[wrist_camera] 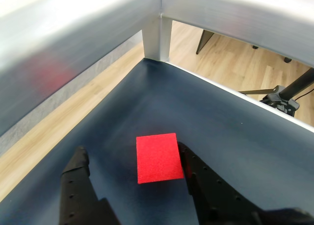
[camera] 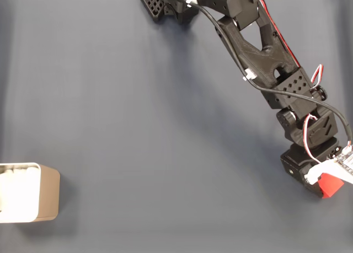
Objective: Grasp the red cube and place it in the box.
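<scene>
1. Reaching toward the right edge of the dark blue-grey table cover (camera: 165,154), our black printed two-finger gripper (wrist_camera: 132,159) sits low over the small bright red matte cube (wrist_camera: 156,158), which in the fixed view peeks out beside the wrist at the lower right (camera: 331,184).
2. We see in the wrist view that the fingers are spread: one finger (wrist_camera: 194,171) lies just against the cube's right side, the other (wrist_camera: 77,161) stands clear on the left, so nothing is pinched yet.
3. We judge the cube rests on the cover, not lifted.
4. We find the small beige rounded box with its white inside (camera: 48,193) at the far left edge of the fixed view, well apart from the cube.
5. We judge the approach nearly done; closing, lifting, carrying across and releasing all remain.
</scene>
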